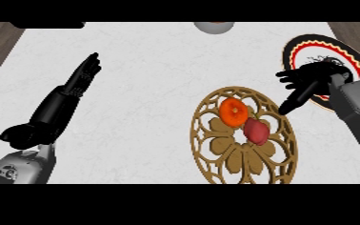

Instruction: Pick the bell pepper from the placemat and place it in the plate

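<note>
Resting on the white marble-look counter (pixel 141 76), the round golden openwork placemat (pixel 244 136) sits toward five o'clock of the view, its lower rim running close to the view's bottom edge. Two things lie on it: an orange bell pepper (pixel 233 110) at about eleven o'clock from the mat's centre, and a dark red rounded fruit (pixel 256 131) just beside it at about four o'clock from the pepper, the two nearly touching.

At three o'clock of the view, a round plate with a black rim, red ring and white centre (pixel 309 45) reaches the counter's right edge and is partly covered by the right hand (pixel 309 78). That hand hovers between plate and placemat, its fingers (pixel 292 105) spread and mostly straight, one pointing down toward the mat's upper right rim; it holds nothing.

The left hand (pixel 74 88) lies at nine o'clock, fingers straight and pointing toward twelve, empty. Between it and the placemat the counter is bare. A grey rounded object (pixel 213 26) is cut off by the top edge at twelve o'clock.
</note>
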